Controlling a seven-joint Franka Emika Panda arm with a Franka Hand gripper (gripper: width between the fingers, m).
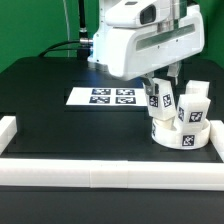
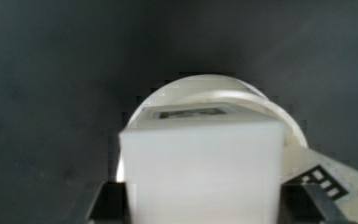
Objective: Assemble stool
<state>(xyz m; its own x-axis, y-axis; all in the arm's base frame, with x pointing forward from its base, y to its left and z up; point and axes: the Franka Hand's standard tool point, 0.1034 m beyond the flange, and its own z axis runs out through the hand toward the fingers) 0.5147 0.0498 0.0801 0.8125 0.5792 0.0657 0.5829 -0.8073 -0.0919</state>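
My gripper is clamped narrow on a leg. It looks light, rigid and slick, so I grip its flat sides.

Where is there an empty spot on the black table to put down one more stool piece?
Bare black table lies between the marker board and the white rail on the exterior view's left, and in front of the board. It is crowded on the exterior view's right, where the round seat, the legs and the gripper bunch together.
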